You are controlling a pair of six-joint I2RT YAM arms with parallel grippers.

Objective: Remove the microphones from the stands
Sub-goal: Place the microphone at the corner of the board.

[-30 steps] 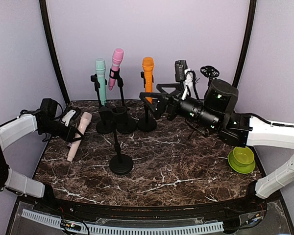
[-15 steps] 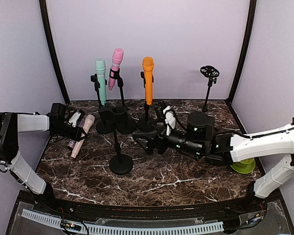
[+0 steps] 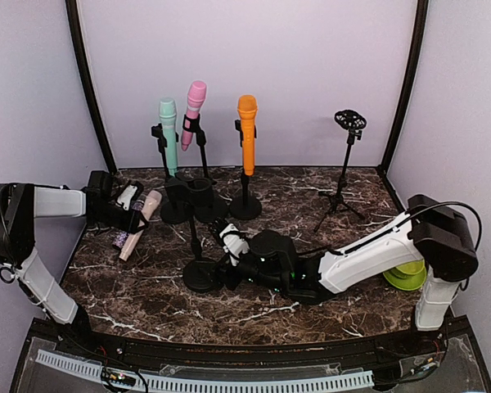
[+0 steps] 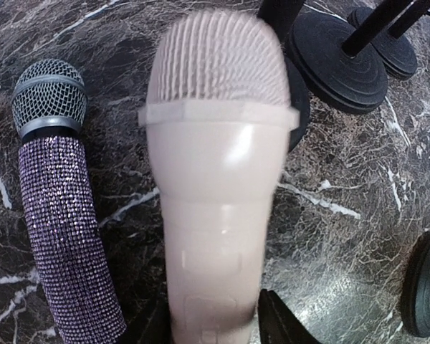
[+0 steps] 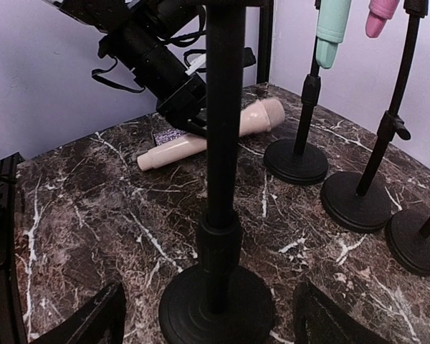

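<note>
Cream microphone (image 4: pixel 215 186) between left fingers (image 4: pixel 281 326), possibly loose.

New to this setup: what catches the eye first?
Three bright microphones, mint, pink and orange, stand upright on stands along the back. At the left, a cream microphone lies on the marble beside a glittery purple one, the left gripper at its handle; the right gripper, open, straddles an empty stand in front.
</note>
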